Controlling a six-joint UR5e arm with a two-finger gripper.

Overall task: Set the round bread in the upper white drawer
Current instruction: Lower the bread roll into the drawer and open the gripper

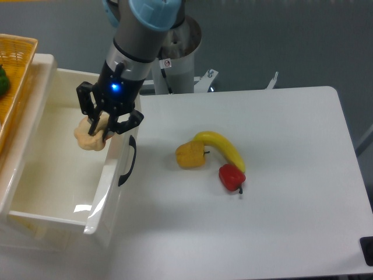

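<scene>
The round bread [88,135] is a pale tan knotted bun held between my gripper's fingers. My gripper [98,133] is shut on it and hangs over the right part of the upper white drawer [36,217], just inside its front wall. The drawer is pulled open, cream-white with deep walls and a black curved handle [127,160] on its front. The bread is above the drawer's inside, not resting on its floor.
A yellow woven basket [13,76] with something green in it sits at the far left above the drawer. On the white table lie a yellow-orange pepper [190,155], a banana [222,149] and a red pepper [231,177]. The arm's base [178,55] stands behind.
</scene>
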